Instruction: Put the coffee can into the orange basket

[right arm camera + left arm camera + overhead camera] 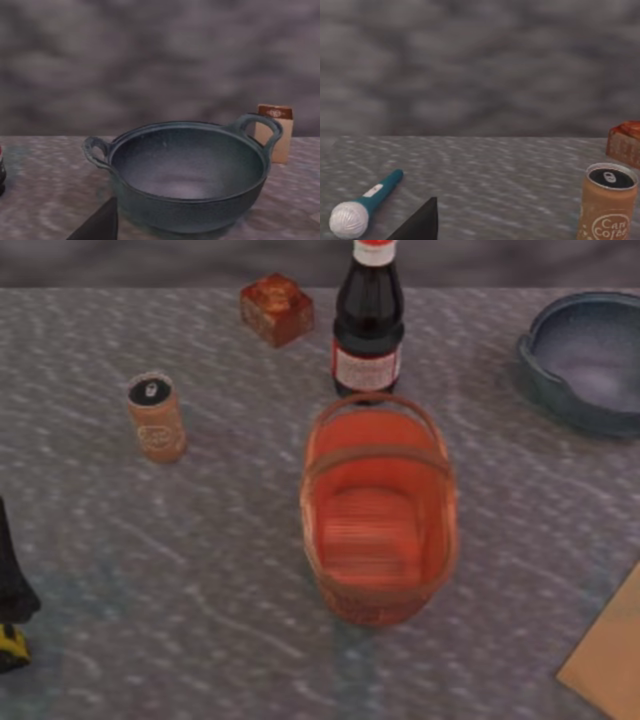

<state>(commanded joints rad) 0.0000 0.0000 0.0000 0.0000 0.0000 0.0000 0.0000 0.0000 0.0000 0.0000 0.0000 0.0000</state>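
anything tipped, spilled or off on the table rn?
Nothing stands out. The coffee can, the bottle and the orange basket all stand upright, with the basket empty. The microphone lies flat on the table, which looks normal. No spills seen.

The light over my table [200, 570] is soft and even, moderate rather than bright, and seems to fall from above. Shadows are faint: only a dim smudge sits under the orange basket [378, 510] and at the foot of the bottle [368, 320]. The bottle's dark glass carries a weak pale glint, with no hard glare anywhere. The bowl [190, 170] shows a pale sheen in its bottom. Behind the table the mottled grey backdrop [480, 65] is dimmer.
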